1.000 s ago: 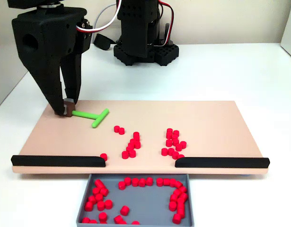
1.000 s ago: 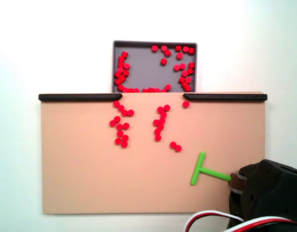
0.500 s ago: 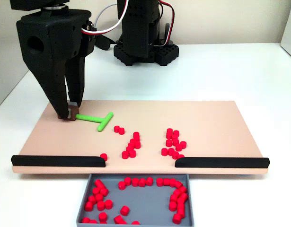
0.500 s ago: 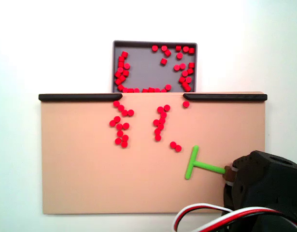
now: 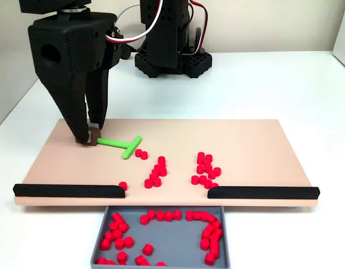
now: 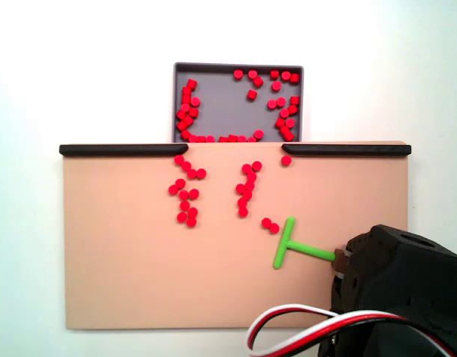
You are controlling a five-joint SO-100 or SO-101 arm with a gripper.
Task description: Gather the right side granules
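A black two-finger robot gripper (image 5: 92, 141) reaches down onto the far left part of a flat, pale tan rectangular board (image 5: 256, 143) on a white table (image 5: 273, 84). Its fingers are pinched onto the end of the stem of a bright green plastic T-shaped stick (image 5: 120, 145), which lies flat on the board with its crossbar pointing toward the middle.

In a fixed view from the front, the tiny glossy red plastic granules (image 5: 205, 168) lie in loose clusters on the near half of the board: one group right of centre, another group (image 5: 155, 174) left of centre, and a pair (image 5: 141, 153) just beside the stick's crossbar. A single granule sits against the end of the left black rail (image 5: 68, 190); a matching black rail (image 5: 263, 192) edges the right side.

In a fixed view from above, the crossbar (image 6: 282, 242) is just beside the pair of granules (image 6: 270, 225). Many more granules lie in the shallow grey tray (image 6: 213, 104) by the gap between the rails.
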